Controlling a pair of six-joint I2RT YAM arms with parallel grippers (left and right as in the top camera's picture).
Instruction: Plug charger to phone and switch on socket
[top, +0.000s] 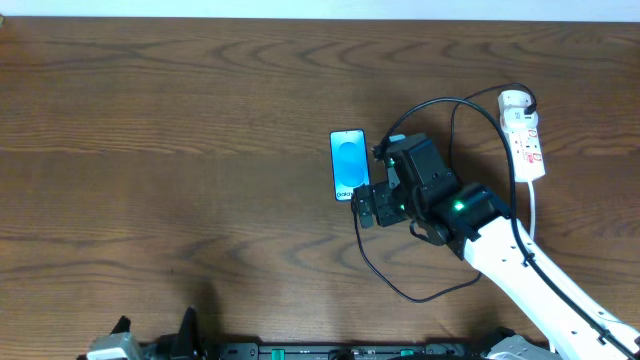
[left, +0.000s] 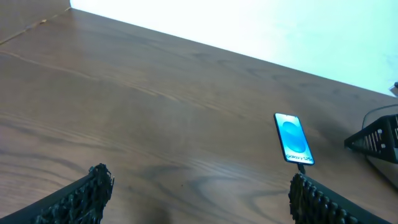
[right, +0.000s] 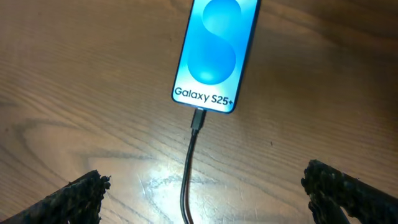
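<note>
Right jaws apart, charger (right: 189, 168) between, phone (right: 214, 53) ahead

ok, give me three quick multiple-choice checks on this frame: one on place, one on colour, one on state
1. In the overhead view, where does the power strip lie relative to the phone?
A. To its left
B. To its right, apart from it
C. Under it

2. What colour is the charger cable leading to the phone's bottom edge?
A. White
B. Black
C. Red

3. How does the right gripper stand?
A. Shut on the phone
B. Shut on the cable
C. Open, holding nothing

Answers:
1. B: the white strip sits far right in the overhead view, with the right arm between it and the phone.
2. B: the right wrist view shows a thin black lead meeting the phone's bottom edge.
3. C: both fingers sit wide apart on either side of the cable, touching nothing.
</note>
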